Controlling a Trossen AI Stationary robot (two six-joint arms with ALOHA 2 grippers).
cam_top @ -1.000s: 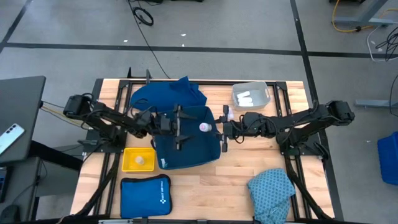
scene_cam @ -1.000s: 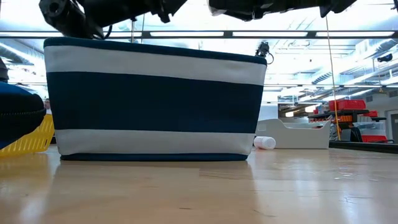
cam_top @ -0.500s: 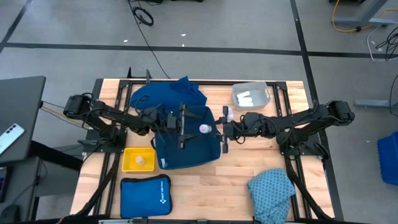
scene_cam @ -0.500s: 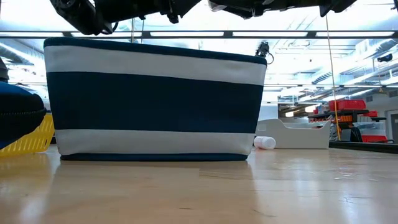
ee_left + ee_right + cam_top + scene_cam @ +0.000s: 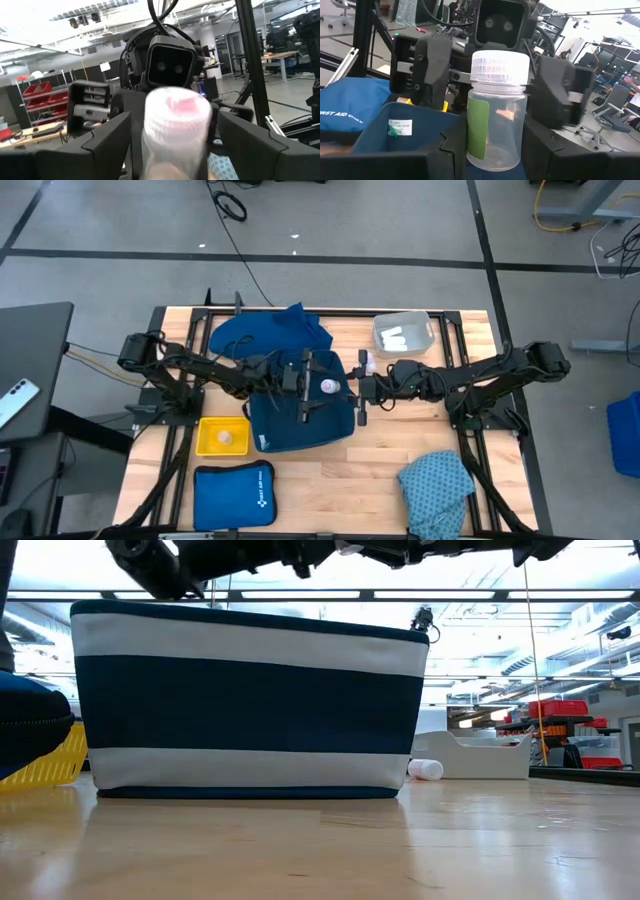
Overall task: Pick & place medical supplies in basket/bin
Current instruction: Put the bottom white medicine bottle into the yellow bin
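Note:
A clear bottle (image 5: pixel 495 130) with a white ribbed cap (image 5: pixel 328 386) and a green label hangs over the right part of the navy, white-striped basket (image 5: pixel 290 430). My right gripper (image 5: pixel 346 388) is shut on it, reaching in from the table's right. My left gripper (image 5: pixel 311 387) comes from the left over the basket and is open. Its fingers (image 5: pixel 432 65) stand on either side of the cap, and I see no touch. A dark-blue cloth (image 5: pixel 268 332) lies behind the basket. A teal speckled cloth (image 5: pixel 437 485) lies at the near right. My right gripper pinches the bottle's lower body (image 5: pixel 492 157) between its two fingers, which come in level from the table's right side. The bottle stands roughly upright, cap up, lifted clear above the basket's opening.
A clear tray (image 5: pixel 403 333) with white rolls stands at the far right, and a small white roll (image 5: pixel 425 769) lies on the table beside the basket. A yellow bin (image 5: pixel 222 436) and a bright-blue zip pouch (image 5: pixel 233 495) sit at the near left.
My left gripper has moved toward the table's right edge over the basket, up to the bottle, staying open. The right gripper and the bottle have kept still.

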